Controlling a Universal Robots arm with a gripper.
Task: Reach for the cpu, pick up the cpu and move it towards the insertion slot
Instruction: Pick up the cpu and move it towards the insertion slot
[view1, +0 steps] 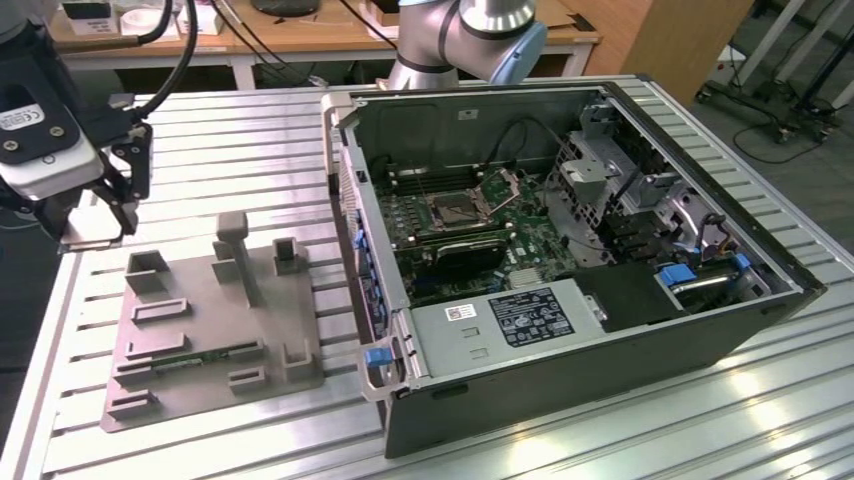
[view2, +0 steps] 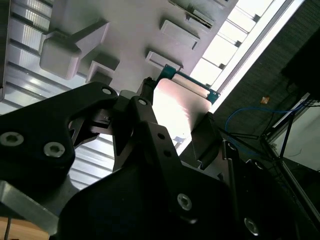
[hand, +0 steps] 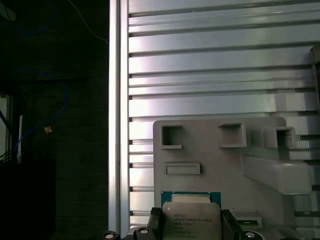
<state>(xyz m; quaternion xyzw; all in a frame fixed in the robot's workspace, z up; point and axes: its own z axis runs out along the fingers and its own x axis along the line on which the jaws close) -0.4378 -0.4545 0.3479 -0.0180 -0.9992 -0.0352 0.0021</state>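
Observation:
My gripper (view1: 96, 228) hangs over the table at the exterior view's left, just beyond the far corner of the grey fixture (view1: 200, 320). It is shut on the cpu (view1: 91, 241), a pale flat square held by two opposite edges. The first wrist view shows the cpu (hand: 190, 216), silvery face with a green rim, between the dark fingers (hand: 155, 221) above the fixture (hand: 215, 165). In the second wrist view the chip's bright face (view2: 175, 107) sits between the black fingers (view2: 145, 102). The insertion slot (view1: 461, 208) lies inside the open computer case, its metal frame raised.
The open computer case (view1: 561, 260) fills the exterior view's right, walls standing above the ribbed metal table (view1: 240, 150). Upright blocks rise from the fixture (view1: 234, 235). The arm's base (view1: 467, 40) stands behind the case. The table's edge (hand: 115, 125) runs beside the gripper.

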